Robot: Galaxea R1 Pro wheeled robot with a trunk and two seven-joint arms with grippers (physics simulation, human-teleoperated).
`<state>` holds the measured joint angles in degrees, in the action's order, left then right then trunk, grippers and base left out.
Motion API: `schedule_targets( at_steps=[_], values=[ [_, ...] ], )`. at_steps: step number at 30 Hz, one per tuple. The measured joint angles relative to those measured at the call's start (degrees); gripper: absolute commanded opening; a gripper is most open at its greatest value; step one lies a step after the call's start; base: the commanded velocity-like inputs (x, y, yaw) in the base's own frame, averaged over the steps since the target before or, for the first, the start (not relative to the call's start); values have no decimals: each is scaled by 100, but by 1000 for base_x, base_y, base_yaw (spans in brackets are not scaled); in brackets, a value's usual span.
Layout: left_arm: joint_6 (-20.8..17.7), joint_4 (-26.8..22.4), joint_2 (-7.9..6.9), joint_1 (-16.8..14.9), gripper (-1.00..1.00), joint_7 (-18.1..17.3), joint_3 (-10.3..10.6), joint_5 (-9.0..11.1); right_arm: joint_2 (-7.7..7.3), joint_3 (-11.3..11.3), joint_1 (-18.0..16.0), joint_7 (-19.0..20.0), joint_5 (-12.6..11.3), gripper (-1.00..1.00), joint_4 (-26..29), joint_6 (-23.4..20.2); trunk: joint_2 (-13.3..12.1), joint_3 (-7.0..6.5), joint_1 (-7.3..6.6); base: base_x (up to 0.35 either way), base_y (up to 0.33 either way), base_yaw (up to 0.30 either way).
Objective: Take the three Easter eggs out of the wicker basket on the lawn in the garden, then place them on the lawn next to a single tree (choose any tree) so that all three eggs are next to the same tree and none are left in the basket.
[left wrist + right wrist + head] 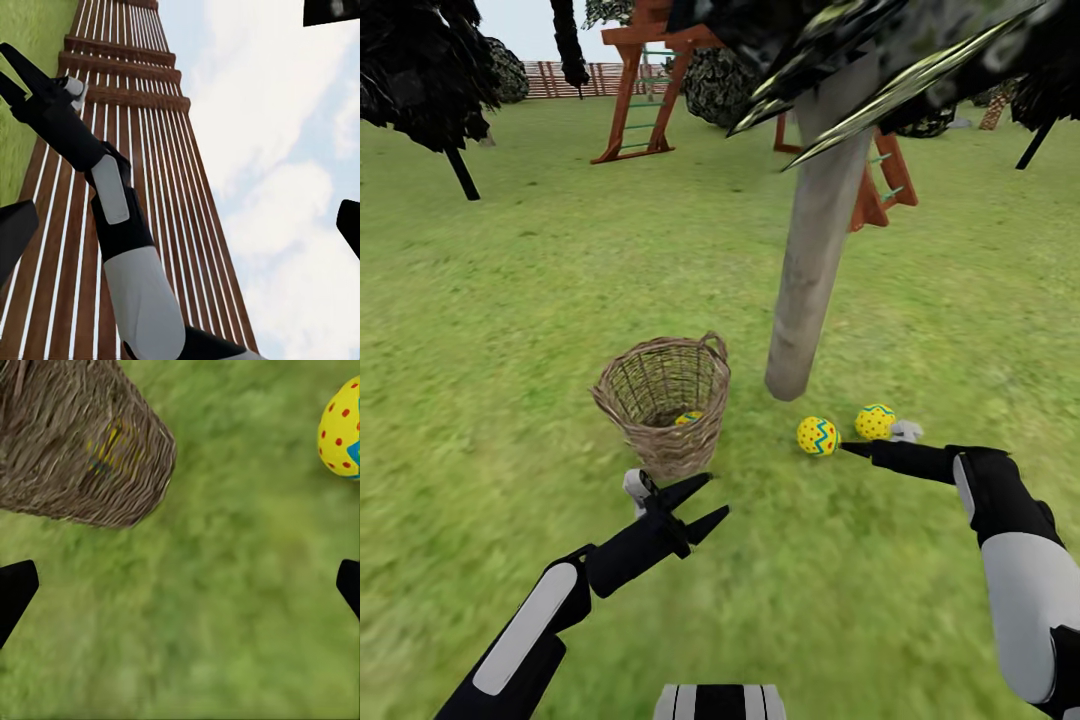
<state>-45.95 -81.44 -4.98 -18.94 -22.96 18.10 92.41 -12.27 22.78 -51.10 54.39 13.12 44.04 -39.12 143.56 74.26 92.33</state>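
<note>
- Nearest, at the lower left of the head view, the left gripper (705, 505) hangs over the grass with its jaws spread and nothing between them, just in front of the basket.
- At the lower right, the right gripper (852, 449) reaches in low beside the eggs; its fingertips (15, 589) sit far apart at the frame edges of its wrist view, holding nothing.
- The wicker basket (660, 420) stands upright on the lawn (510, 330), left of centre, with one Easter egg (688, 418) visible inside at the bottom.
- Two more Easter eggs lie on the grass right of the basket: one (818, 436) close to the trunk's foot, the other (875, 422) just beside it.
- The tree (815, 250) rises pale and leaning from just behind those two eggs.
- Far back stand a wooden playset (645, 90) and a slatted fence (560, 80).
</note>
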Motion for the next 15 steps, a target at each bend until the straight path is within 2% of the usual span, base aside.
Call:
schedule_targets(
  at_steps=[4,6,9,11,13,15],
  values=[
    [0,0,1,0,100,2,-2,0,61,-7,7,-205,4,100,1,3,0,0,0,-5,334,0],
    [0,0,-1,0,100,-1,-5,0,149,-8,8,-447,14,100,29,1,0,0,0,-1,335,0],
    [0,0,-3,0,100,-3,-8,5,256,-17,8,-1036,27,100,58,-11,0,0,0,0,336,0],
    [-3,0,-7,0,100,-5,-8,7,265,-21,8,-1096,41,100,64,-39,0,0,0,0,336,0],
    [-7,-3,-60,0,100,-10,-47,11,267,-25,8,-1130,64,100,110,-212,0,0,0,9,325,0],
    [-8,-6,-153,0,100,-21,-186,17,273,-31,8,-1188,105,100,293,-557,0,0,-1,53,164,0]
  ],
)
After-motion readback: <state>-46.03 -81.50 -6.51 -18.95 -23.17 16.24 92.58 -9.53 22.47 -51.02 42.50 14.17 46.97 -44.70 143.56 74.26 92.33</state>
